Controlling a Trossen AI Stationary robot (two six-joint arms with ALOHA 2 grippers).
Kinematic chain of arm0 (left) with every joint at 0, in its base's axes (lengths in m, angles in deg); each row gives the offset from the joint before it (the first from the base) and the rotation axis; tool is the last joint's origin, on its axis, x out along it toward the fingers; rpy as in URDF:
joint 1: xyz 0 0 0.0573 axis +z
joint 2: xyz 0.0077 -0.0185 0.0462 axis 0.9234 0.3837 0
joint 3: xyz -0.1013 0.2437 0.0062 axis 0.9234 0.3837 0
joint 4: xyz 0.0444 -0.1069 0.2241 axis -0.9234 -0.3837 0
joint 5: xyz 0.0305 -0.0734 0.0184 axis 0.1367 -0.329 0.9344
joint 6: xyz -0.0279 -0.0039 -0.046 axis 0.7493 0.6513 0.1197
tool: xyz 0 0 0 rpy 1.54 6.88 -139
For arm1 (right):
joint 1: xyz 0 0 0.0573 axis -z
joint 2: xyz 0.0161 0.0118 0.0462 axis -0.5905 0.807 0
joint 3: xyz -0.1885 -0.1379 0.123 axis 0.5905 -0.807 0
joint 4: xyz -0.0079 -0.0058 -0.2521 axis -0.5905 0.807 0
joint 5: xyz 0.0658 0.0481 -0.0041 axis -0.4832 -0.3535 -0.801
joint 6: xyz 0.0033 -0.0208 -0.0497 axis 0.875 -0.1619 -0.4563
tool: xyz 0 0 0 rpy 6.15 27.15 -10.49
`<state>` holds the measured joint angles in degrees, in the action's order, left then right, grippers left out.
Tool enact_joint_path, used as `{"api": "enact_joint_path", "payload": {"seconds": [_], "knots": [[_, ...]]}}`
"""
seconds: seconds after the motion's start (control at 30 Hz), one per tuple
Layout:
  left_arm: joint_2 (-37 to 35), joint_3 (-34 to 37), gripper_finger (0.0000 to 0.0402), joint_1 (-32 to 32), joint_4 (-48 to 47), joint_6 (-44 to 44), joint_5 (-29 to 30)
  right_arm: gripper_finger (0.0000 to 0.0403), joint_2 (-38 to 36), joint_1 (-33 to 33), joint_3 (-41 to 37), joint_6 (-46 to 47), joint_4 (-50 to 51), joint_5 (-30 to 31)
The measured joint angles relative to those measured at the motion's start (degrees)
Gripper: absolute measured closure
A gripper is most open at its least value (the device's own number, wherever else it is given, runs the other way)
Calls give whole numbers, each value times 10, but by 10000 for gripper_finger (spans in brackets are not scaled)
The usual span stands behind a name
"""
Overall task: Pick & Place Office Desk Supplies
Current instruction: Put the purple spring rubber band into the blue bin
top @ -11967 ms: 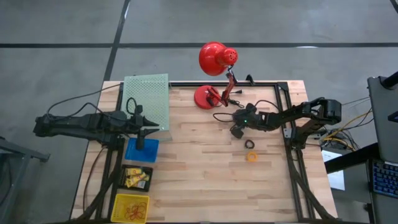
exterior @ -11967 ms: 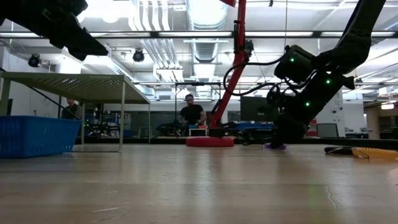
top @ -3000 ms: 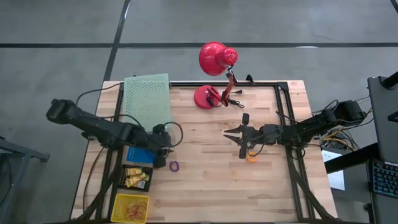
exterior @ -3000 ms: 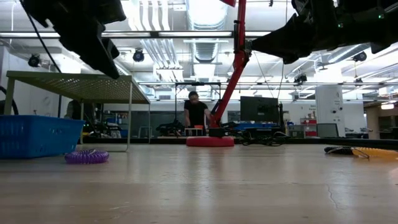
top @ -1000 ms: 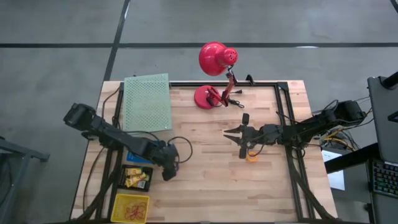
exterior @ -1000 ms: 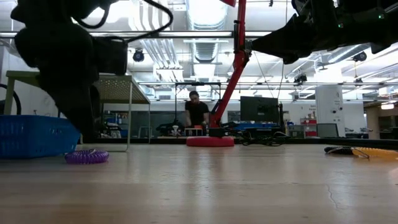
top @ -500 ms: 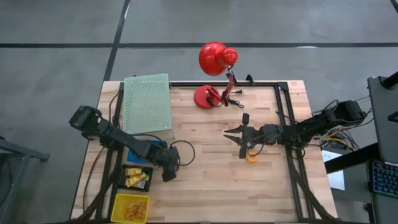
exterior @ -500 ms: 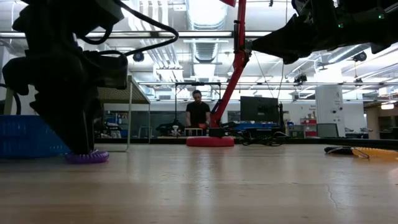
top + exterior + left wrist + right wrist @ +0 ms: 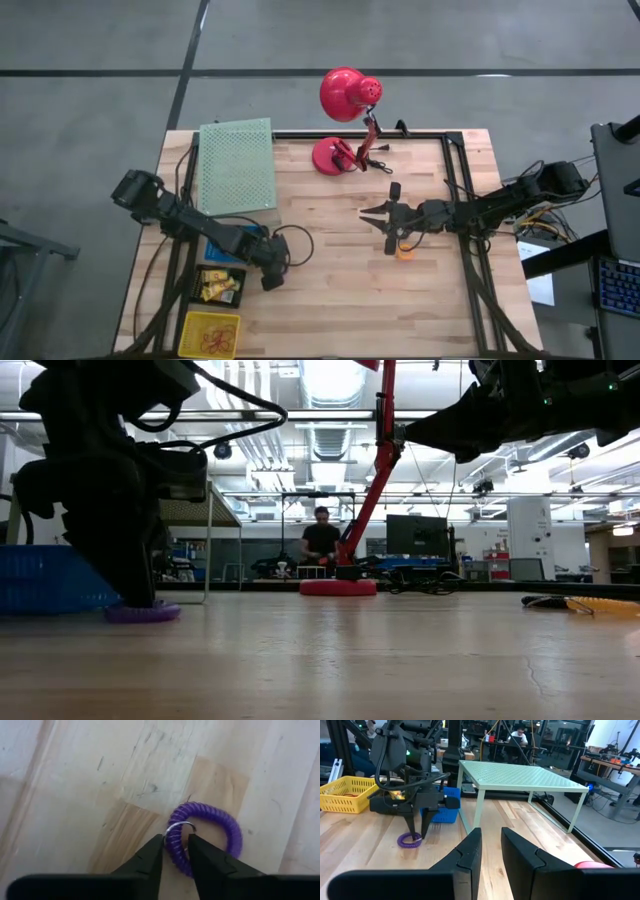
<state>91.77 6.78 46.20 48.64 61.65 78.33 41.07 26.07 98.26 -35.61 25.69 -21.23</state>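
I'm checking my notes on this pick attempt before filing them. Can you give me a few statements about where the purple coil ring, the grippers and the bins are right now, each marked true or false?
1. The left gripper is down at the purple coil ring, its fingers on either side of the coil. True.
2. The purple coil ring lies in the yellow bin. False: it lies on the wooden table.
3. The right gripper hangs above the table near the orange ring. True.
4. The red desk lamp lies tipped over beside the blue bin. False: it stands at the table's far edge.
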Motion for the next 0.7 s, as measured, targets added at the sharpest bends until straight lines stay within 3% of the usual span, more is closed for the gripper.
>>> {"api": "enact_joint_path", "payload": {"seconds": [0.3, 0.7], "knots": [[0, -1, 365, 0, 4, 1, 2, 335, 0, 0, 0, 0, 0, 0], [-3, -2, 368, 0, 10, 1, 2, 335, 0, 0, 0, 0, 0, 0]]}}
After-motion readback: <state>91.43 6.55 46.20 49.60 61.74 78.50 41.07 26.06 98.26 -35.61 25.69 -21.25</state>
